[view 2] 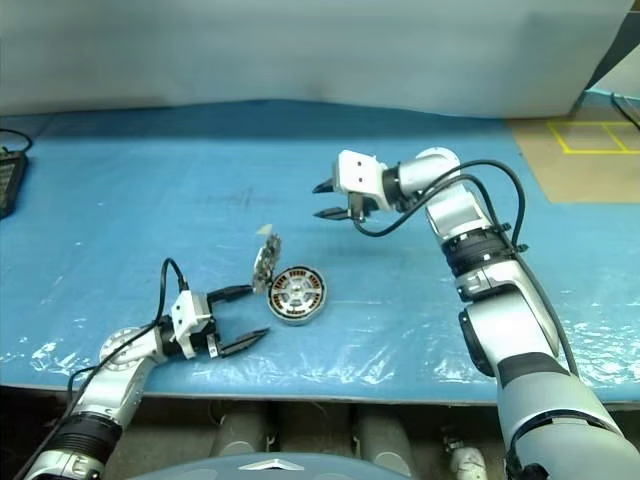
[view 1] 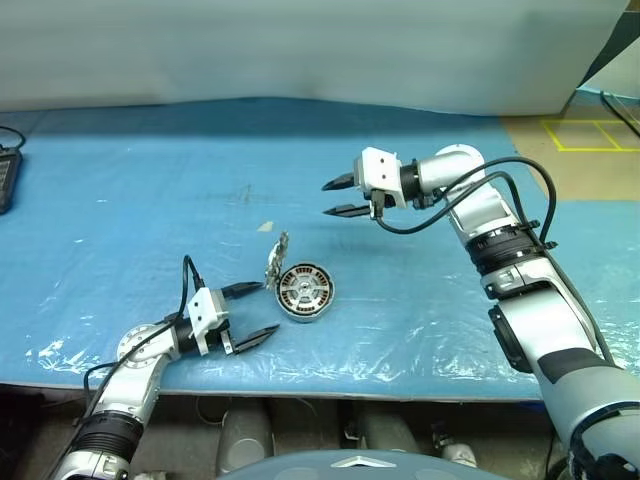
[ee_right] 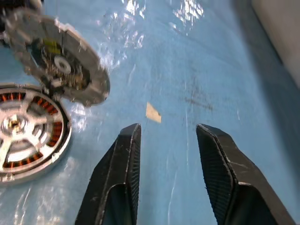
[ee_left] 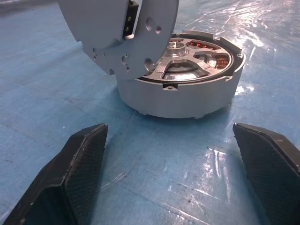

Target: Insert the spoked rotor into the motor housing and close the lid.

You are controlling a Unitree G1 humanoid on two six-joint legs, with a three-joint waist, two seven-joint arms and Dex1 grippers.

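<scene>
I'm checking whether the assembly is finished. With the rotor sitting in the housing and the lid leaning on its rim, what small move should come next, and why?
Probably tip the lid flat onto the motor housing. It stands on edge against the housing's rim, while the spoked rotor already sits inside. The open left gripper is nearest; the right gripper hangs open above.

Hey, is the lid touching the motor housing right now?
Touching. The left wrist view shows the lid standing on edge, leaning against the housing rim with no gap.
</scene>
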